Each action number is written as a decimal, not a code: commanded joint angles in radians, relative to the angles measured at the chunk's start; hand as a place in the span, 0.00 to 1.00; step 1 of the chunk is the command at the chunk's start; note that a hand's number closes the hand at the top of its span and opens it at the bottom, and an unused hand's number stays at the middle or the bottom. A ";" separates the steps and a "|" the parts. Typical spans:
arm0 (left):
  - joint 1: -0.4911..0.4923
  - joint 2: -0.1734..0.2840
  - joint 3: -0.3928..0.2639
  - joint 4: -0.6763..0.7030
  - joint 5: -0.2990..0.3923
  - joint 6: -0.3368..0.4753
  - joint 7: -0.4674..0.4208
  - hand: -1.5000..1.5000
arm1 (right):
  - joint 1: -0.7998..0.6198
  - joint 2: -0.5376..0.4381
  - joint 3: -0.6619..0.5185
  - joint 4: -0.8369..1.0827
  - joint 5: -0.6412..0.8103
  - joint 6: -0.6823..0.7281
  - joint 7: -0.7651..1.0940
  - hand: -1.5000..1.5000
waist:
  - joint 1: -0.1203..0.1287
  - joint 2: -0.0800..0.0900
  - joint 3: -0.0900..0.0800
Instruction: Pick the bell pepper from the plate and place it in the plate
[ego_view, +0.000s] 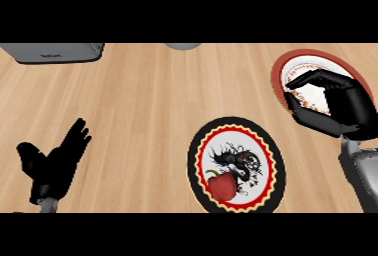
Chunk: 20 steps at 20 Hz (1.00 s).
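A red bell pepper (222, 186) lies on the near part of a black-rimmed plate (200, 150) with a red zigzag ring, at the lower middle of the head view. A second plate (295, 57) with a red rim sits at the far right. My right hand (344, 110) hovers over that red-rimmed plate, fingers curled, holding nothing, and hides part of it. My left hand (53, 162) rests open at the lower left, fingers up, far from both plates.
A grey appliance (55, 52) stands at the counter's far left edge. A grey round object (181, 45) shows partly at the top middle. Bare wooden counter lies between my left hand and the plates.
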<state>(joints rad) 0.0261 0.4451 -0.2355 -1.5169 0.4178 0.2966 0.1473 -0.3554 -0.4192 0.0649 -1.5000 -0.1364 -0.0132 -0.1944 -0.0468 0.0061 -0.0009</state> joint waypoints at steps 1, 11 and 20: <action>-0.003 -0.087 -0.085 0.044 -0.020 -0.010 -0.009 0.50 | 0.094 0.073 -0.130 0.080 -0.030 -0.131 -0.122 0.00 | 0.014 0.002 0.003; -0.059 -0.170 -0.096 0.122 -0.100 -0.007 0.001 0.50 | 0.327 -0.001 -0.085 -0.177 -0.003 0.032 -0.131 0.00 | 0.030 -0.008 0.000; 0.005 -0.130 -0.067 0.084 -0.069 -0.073 -0.018 0.50 | 0.334 -0.209 0.073 -0.374 0.208 0.156 0.157 0.00 | 0.043 -0.009 -0.001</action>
<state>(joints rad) -0.0052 0.3200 -0.2903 -1.4609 0.3477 0.2516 0.1332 -0.0219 -0.5933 0.0800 -1.7695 0.0041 0.1249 -0.1662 -0.0106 -0.0081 0.0038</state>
